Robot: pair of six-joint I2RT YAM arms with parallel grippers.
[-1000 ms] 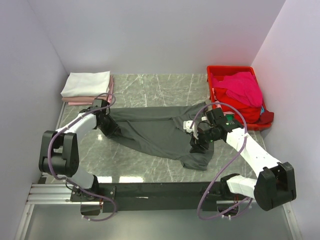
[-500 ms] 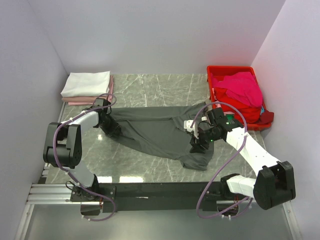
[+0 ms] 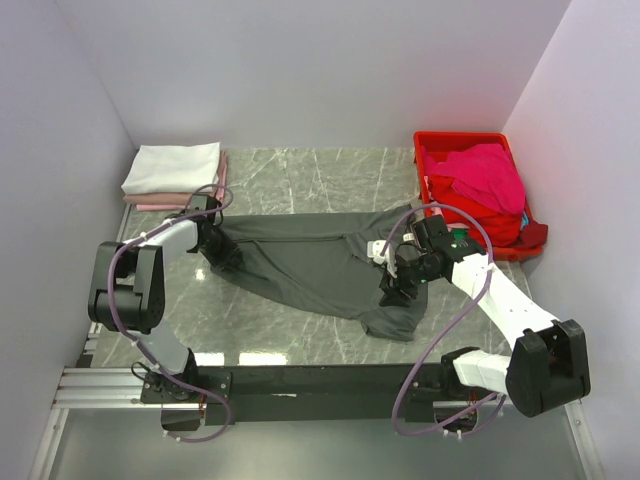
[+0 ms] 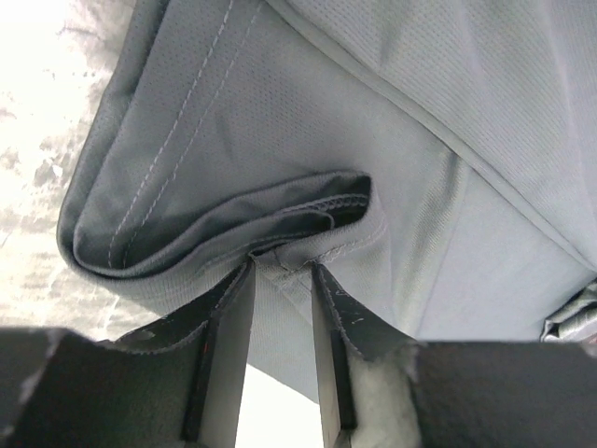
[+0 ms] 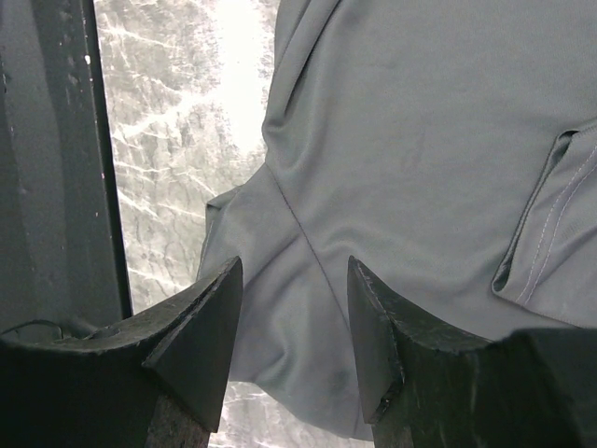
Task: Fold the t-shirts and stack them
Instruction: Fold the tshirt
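The grey t-shirt lies lengthwise along the desk: the left gripper is closing on its left end, the right gripper hangs open over its right end.

grey tee spread at centre, l gripper + r gripper on its ends; folded stack back-left.

One charcoal t-shirt lies mid-frame. Upper left: one folded white t-shirt over one, perhaps two, pale pink t-shirts. Upper right: one red crate, one magenta cloth heap. Two robot arms.
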